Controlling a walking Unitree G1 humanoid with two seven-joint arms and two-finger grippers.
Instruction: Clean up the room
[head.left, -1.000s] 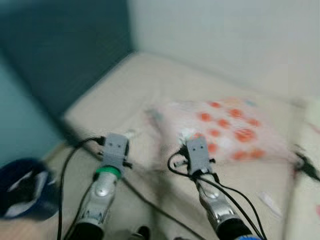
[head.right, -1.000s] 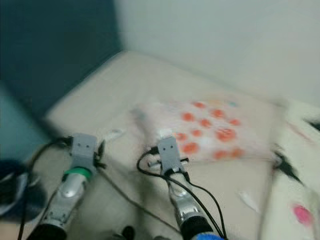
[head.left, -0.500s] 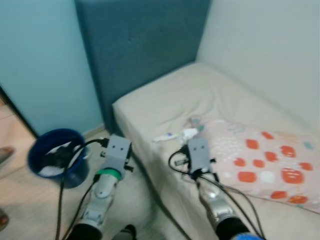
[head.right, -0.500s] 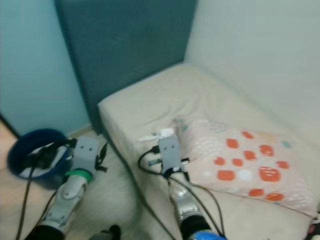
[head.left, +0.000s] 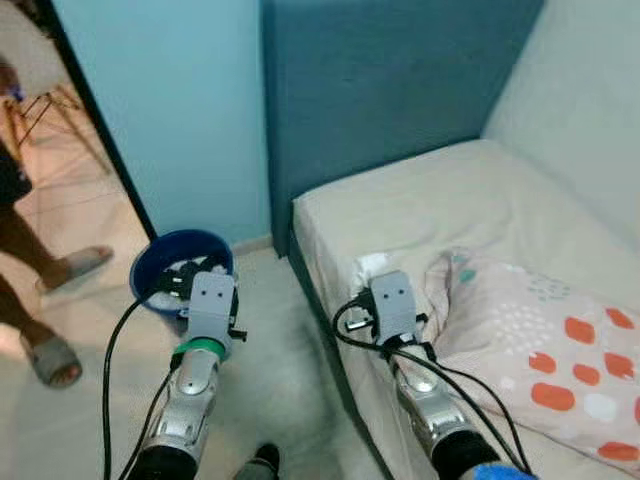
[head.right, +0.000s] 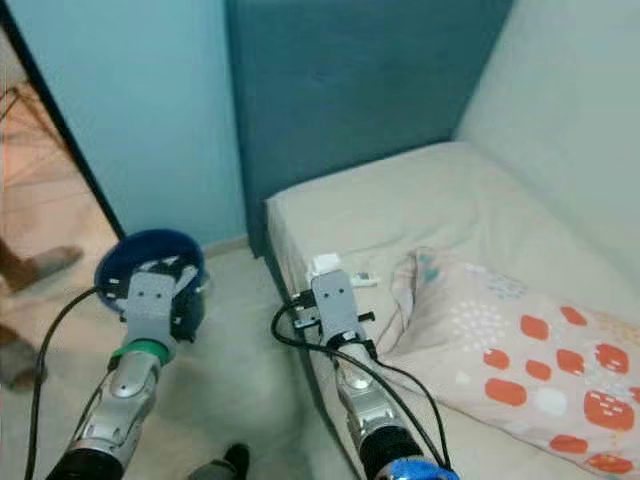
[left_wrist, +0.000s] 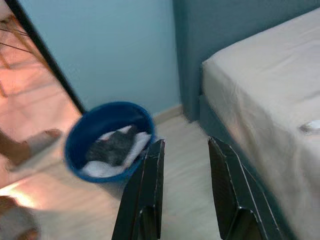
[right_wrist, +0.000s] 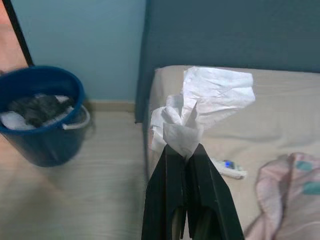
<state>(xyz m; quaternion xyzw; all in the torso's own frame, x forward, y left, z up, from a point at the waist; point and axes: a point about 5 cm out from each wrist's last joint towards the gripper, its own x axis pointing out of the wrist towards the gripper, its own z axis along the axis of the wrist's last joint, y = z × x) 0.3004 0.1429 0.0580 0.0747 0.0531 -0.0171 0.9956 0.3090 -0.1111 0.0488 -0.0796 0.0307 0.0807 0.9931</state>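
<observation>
Right gripper (right_wrist: 182, 150) clamped on one crumpled white tissue (right_wrist: 207, 107) above the bed's (head.left: 450, 200) near edge.
Left gripper (left_wrist: 182, 150), fingers parted and empty, hangs over bare floor (left_wrist: 185, 145) beside one blue bucket (left_wrist: 110, 135) by the wall; one spotted pillow (head.right: 510, 340) and one small white tube (right_wrist: 227, 168) lie on the bed.

Bed (head.left: 450, 200), spotted pillow (head.left: 540, 340), floor (head.left: 290, 380), blue bucket (head.left: 175, 265)

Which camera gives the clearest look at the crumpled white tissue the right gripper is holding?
The right wrist view: the crumpled white tissue stands above the shut right gripper, unobstructed. In the eye views only a small white scrap peeks over that gripper's grey housing.
</observation>
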